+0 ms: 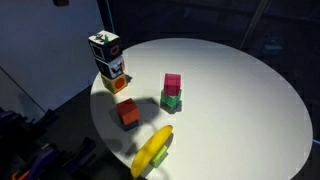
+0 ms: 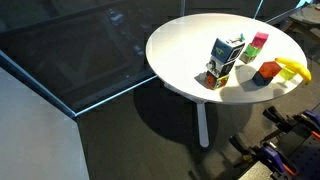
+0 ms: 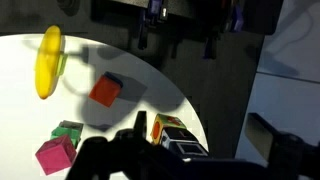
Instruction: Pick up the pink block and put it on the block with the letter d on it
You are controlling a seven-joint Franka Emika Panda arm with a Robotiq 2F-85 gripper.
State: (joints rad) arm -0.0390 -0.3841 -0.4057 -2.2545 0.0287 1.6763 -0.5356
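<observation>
**Hovering over the white table, pink block not in my grasp**

I look down from above the round white table [image 1: 250, 90], and my gripper [image 3: 190, 160] shows only as a dark shape along the bottom edge of the wrist view. My fingers are wide apart. Nothing lies visibly between them.

My landmark is the orange-red cube [image 1: 128, 113], which sits on top of a dark navy block. The pink block [image 1: 172, 83] is near it and rests on top of a green cube [image 1: 172, 101] of about the same size. In the wrist view the pink block [image 3: 55, 155] sits low and to the left, apart from my gripper.

On the other side of the orange-red cube, closer to the table's rim, three printed cubes stand stacked. The top one is the block with the letter d [image 1: 105, 45], black-edged with white panels, though the letter is too small for me to read. Under it is the printed cube [image 1: 112, 68] with a bold black figure. A yellow banana [image 1: 152, 152] also lies near the orange-red cube, close to the rim.
</observation>
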